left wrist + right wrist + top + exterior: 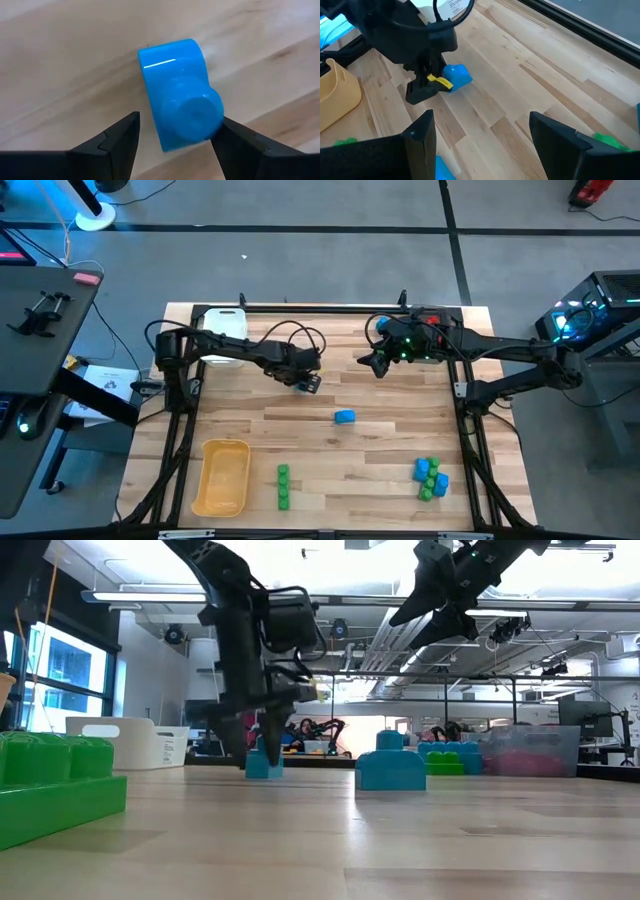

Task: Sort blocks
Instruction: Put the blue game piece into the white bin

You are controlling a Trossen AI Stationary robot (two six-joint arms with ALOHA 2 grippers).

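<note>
A small blue block (175,85) stands upright on the wooden table, left of centre toward the far edge, with a stud facing the left wrist camera. My left gripper (305,378) points down over it and is open, one finger on each side of the block (263,766). My right gripper (378,363) hangs open in the air to the right, well above the table, with nothing between its fingers (482,145). A second blue block (344,417) sits near the table's middle. My left gripper comes down from above with its fingers astride the blue block. One finger (235,140) stands right beside the block's stud (197,112), and I cannot tell whether it touches. The other finger (117,137) stands apart from the block, which rests on the table.
A yellow tray (222,476) stands at the near left and a white tray (225,320) at the far left. Green blocks (283,487) lie in a row near the front edge. A cluster of blue and green blocks (430,478) sits at the near right.
</note>
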